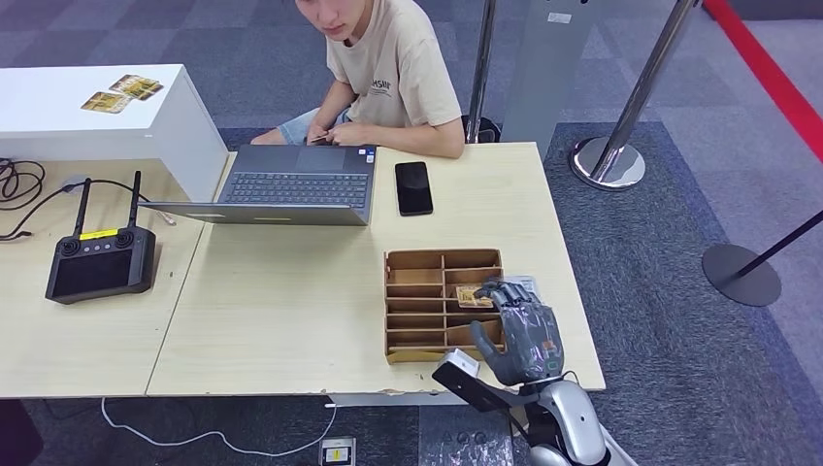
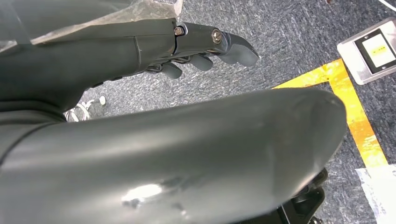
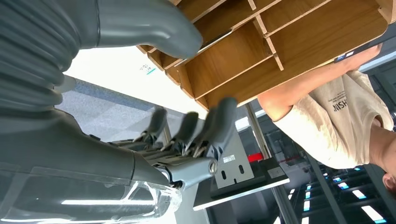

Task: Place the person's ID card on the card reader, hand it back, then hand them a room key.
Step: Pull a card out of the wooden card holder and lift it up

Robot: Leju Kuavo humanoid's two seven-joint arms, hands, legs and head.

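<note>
r hand (image 1: 524, 335) fingers spread, empty, over cardboard organizer (image 1: 417, 291); l hand (image 2: 205, 49) open, empty

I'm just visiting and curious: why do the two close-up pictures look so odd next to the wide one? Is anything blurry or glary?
Head view: even light, sharp, soft shadows on the table. Left wrist view: a dark body part up close, blurred, with a white glare patch; the left hand over carpet. Right wrist view: turned upside down, right hand's fingertips blurred, wooden organizer evenly lit.
</note>
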